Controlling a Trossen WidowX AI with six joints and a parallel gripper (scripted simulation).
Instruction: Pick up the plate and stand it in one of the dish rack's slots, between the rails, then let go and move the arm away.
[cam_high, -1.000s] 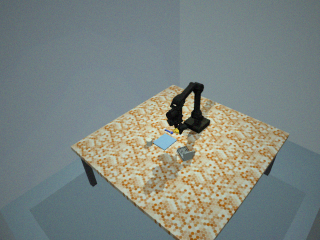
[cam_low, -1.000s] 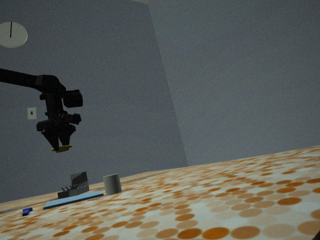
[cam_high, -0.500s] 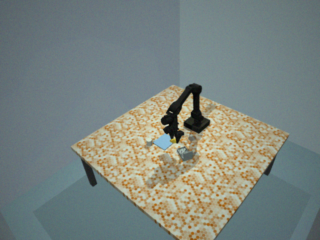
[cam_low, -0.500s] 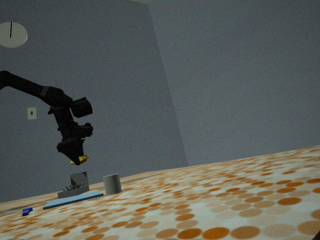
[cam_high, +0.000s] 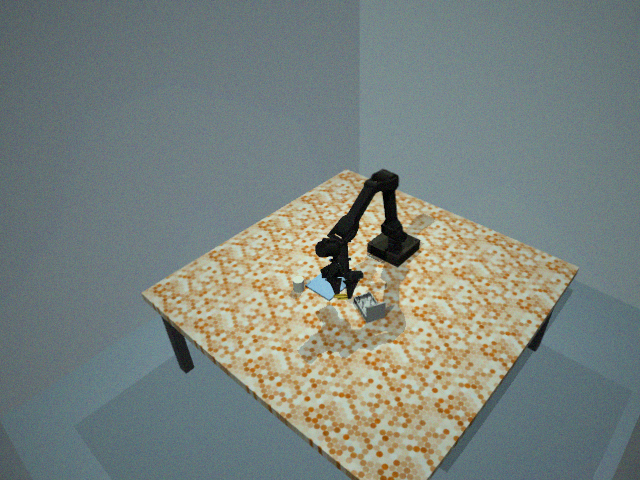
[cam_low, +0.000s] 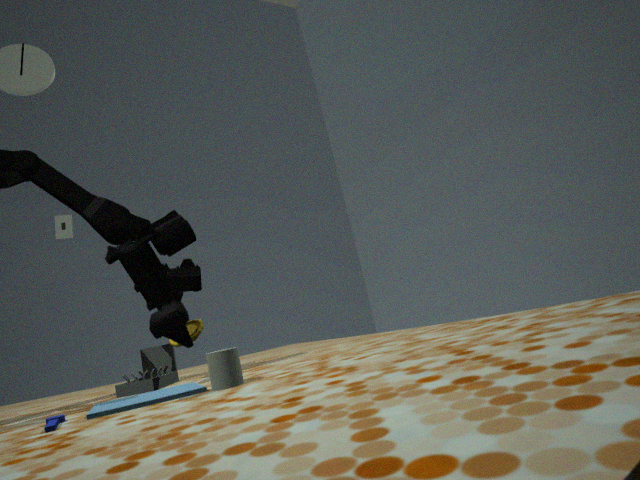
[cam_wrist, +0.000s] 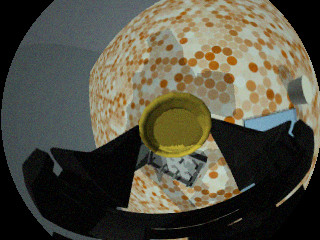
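Note:
The yellow round plate (cam_high: 341, 296) (cam_low: 194, 329) (cam_wrist: 175, 132) is off the table, steeply tilted in the exterior view. My gripper (cam_high: 343, 295) (cam_low: 186, 339) (cam_wrist: 175, 126) is shut on it, with one finger at each side of its rim in the wrist view. The grey dish rack (cam_high: 375, 311) (cam_low: 159, 357) (cam_wrist: 184, 169) stands on the table with a tall panel at one end and short rails. The plate is above table height and a little to one side of the rack, outside its slots. In the wrist view the plate hides part of the rack.
A flat light-blue board (cam_high: 321, 287) (cam_low: 147, 400) (cam_wrist: 270, 121) lies beside the rack, partly under the gripper in the top view. A pale cylinder (cam_high: 298, 284) (cam_low: 224, 368) (cam_wrist: 300, 91) stands by the board. A small blue object (cam_low: 54, 422) lies near the board in the exterior view.

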